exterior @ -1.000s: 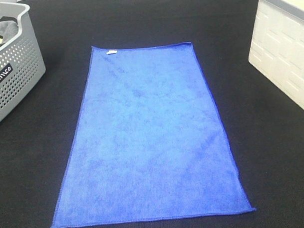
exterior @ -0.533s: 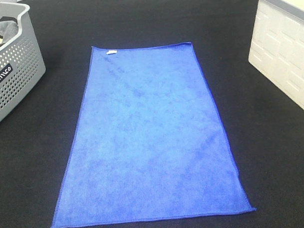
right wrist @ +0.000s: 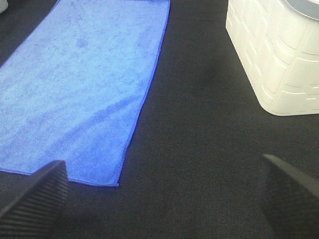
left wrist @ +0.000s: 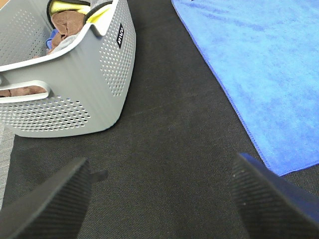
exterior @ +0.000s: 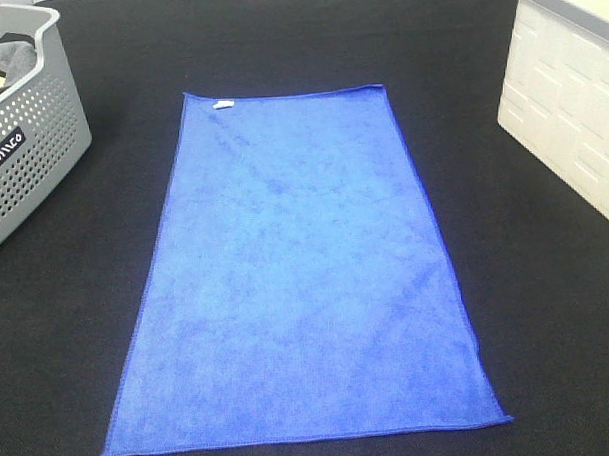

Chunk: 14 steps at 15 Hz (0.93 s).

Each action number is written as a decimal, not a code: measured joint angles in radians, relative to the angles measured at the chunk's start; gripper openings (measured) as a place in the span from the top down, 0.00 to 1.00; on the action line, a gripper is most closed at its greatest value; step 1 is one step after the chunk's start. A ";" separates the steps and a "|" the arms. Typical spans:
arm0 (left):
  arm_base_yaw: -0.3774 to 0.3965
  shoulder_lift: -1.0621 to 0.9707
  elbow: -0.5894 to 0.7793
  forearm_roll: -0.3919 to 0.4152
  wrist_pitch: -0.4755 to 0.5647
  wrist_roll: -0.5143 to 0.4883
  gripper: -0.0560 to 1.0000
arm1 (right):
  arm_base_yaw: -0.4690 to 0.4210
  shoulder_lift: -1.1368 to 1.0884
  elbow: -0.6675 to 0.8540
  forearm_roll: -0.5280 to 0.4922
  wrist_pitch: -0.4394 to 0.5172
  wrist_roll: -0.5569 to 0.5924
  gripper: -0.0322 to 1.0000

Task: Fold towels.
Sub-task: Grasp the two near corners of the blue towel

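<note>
A bright royal-blue towel (exterior: 301,273) lies flat and fully spread on the black table, long side running away from me, with a small white tag (exterior: 221,104) at its far left corner. Neither gripper shows in the high view. In the left wrist view the left gripper (left wrist: 162,199) is open and empty above bare black cloth, beside the towel's near left corner (left wrist: 279,172). In the right wrist view the right gripper (right wrist: 162,196) is open and empty, near the towel's near right corner (right wrist: 115,183).
A grey perforated basket (exterior: 26,128) holding cloths stands at the left edge; it also shows in the left wrist view (left wrist: 65,84). A white plastic bin (exterior: 570,89) stands at the right, also in the right wrist view (right wrist: 274,59). Black cloth covers the table.
</note>
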 joint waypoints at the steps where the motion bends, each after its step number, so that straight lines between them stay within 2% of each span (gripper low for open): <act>1: 0.000 0.000 0.000 0.000 0.000 0.000 0.24 | 0.000 0.000 0.000 0.000 0.000 0.000 0.04; 4: 0.000 0.000 0.000 0.001 -0.008 0.000 0.24 | 0.000 0.000 0.000 0.000 0.000 0.000 0.04; 7: 0.000 0.025 -0.015 -0.021 -0.080 -0.044 0.24 | 0.000 0.058 -0.018 0.002 -0.034 0.033 0.05; 10: 0.000 0.142 -0.016 -0.123 -0.112 -0.148 0.24 | 0.000 0.247 -0.049 0.050 -0.039 0.050 0.06; 14: 0.000 0.381 -0.016 -0.268 -0.107 -0.175 0.24 | 0.000 0.547 -0.052 0.159 -0.046 0.050 0.06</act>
